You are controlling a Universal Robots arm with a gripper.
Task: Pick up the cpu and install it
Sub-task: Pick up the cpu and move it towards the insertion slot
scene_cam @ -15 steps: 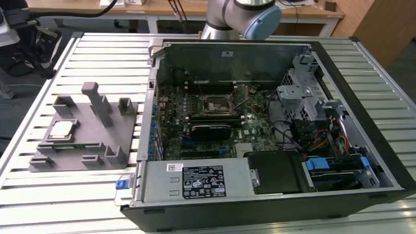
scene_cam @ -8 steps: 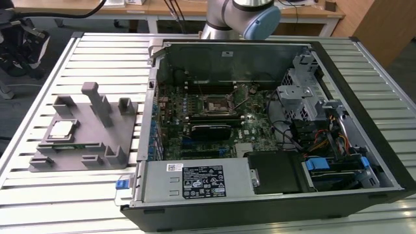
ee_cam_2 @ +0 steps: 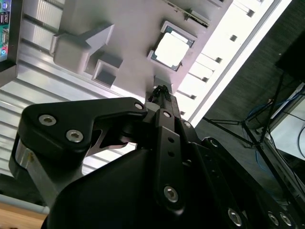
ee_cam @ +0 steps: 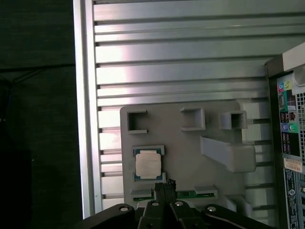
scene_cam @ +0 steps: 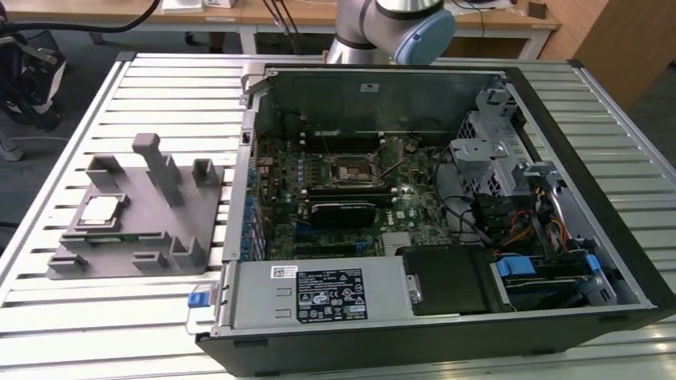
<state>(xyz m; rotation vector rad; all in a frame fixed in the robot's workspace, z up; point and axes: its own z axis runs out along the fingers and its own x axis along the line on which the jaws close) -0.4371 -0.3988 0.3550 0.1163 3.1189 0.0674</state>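
A slatted metal counter (scene_cam: 158, 87) is taken as the landmark; light is reflected brightly off its slats (ee_cam: 114, 76) in the first wrist view. Beyond the counter's far edge, a wooden desk (scene_cam: 317, 16) on pale legs is seen. At the counter's far corner, on the exterior view's right, a wooden panel (scene_cam: 623, 39) stands. Dark carpeted floor (scene_cam: 74, 47) surrounds the counter, and cables (ee_cam_2: 281, 138) are seen near it in the second wrist view.

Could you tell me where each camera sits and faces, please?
Exterior view: off the arm, high, looking down on table, open case and holder; the arm shows at the far edge.
First wrist view: on the wrist, looking down past the gripper at the cpu.
Second wrist view: on the wrist, slanting along the gripper toward the holder.
All three share the cpu.
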